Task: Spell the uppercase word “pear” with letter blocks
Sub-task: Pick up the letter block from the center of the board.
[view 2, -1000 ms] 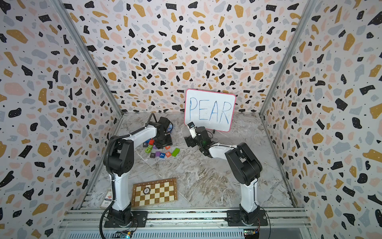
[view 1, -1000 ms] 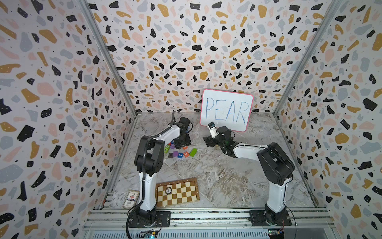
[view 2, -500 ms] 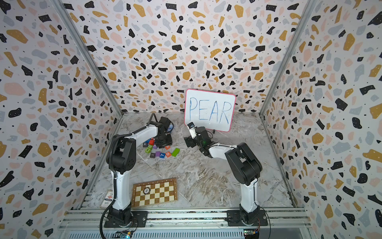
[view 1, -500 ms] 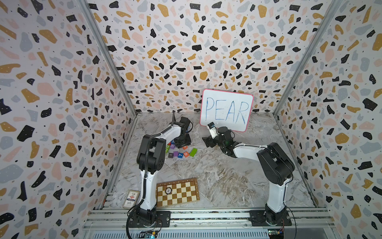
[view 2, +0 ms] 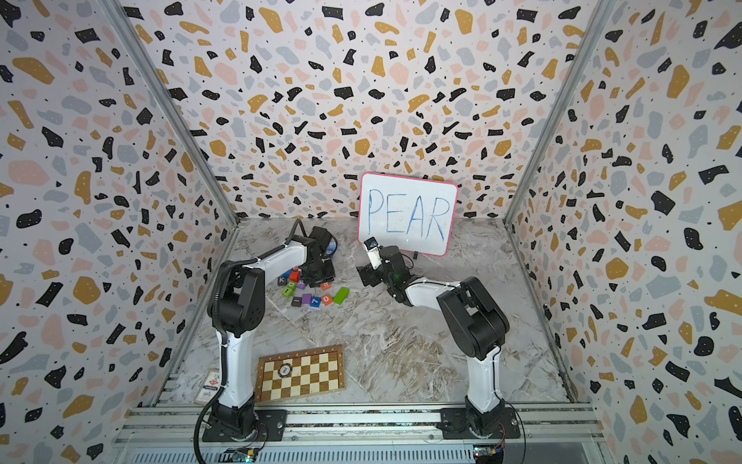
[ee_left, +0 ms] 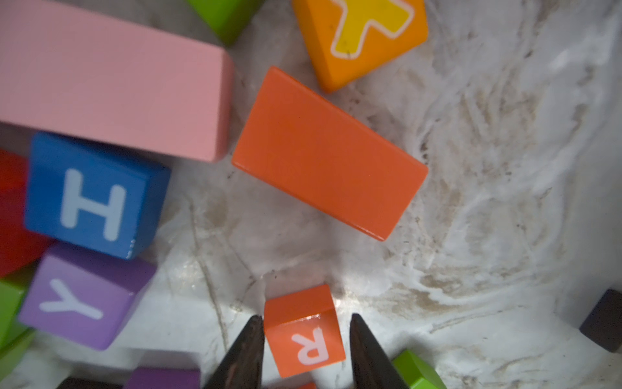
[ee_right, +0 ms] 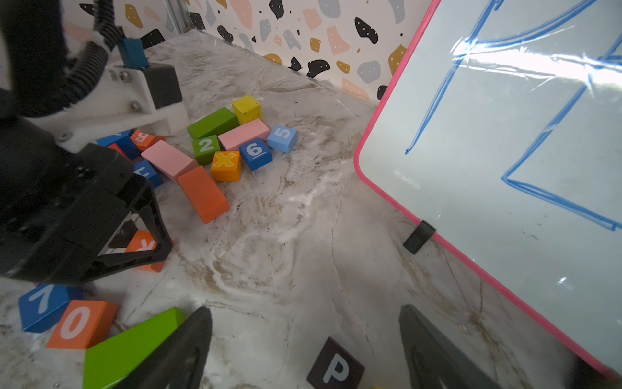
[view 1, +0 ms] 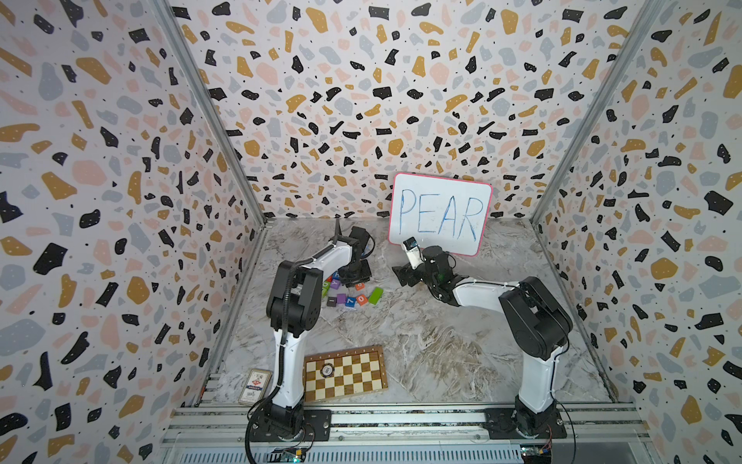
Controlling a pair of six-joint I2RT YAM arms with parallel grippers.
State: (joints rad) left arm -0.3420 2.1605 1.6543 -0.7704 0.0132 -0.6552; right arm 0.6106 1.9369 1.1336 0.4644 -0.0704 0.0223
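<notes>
One of the four letters, the orange R block (ee_left: 304,336), sits on the desk (ee_left: 488,202) at the edge of the heap (ee_right: 235,138), between the fingers (ee_left: 245,353) of the left hand (ee_left: 305,318). That hand is drawn narrow around it, one finger against its side and the other a sliver off, so I cannot tell whether it has hold. The block lies a bit askew to the fingers, and I'd worry it twists or squirts out when squeezed, or comes up crooked and lands with the R turned. A green block (ee_left: 417,370) lies just beside one finger and could get shoved or dragged along. The black P block (ee_right: 335,365) lies apart from the heap, in front of the whiteboard (ee_right: 505,134), under the right hand (ee_right: 303,313), whose fingers stand wide with nothing in them. R is the last letter, so setting it down too near the P would leave no room for E and A, neither of which I can pick out for sure. Both arms are low and close, so a clash seems possible, or a bump to the whiteboard.
</notes>
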